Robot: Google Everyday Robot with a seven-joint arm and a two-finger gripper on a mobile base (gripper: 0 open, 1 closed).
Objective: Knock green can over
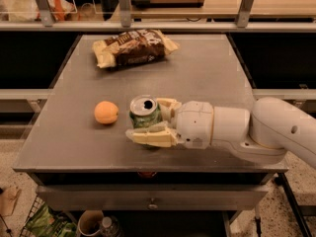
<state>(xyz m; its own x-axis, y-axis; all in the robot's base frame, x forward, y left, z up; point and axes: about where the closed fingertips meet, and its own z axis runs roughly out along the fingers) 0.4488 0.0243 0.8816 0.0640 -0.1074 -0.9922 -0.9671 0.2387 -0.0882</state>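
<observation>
One green can stands roughly upright near the front of the grey table. The gripper reaches in from 3 o'clock. Its two pale fingers are closing, one on either side of the can. One round orange lies at the can's 9 o'clock, apart from it. One brown snack bag lies at 12 o'clock, well apart.

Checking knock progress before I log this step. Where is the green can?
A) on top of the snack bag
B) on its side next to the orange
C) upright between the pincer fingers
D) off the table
C: the green can stands with its silver top up, between the two closing fingers of the pincer, with the orange beside it.
</observation>
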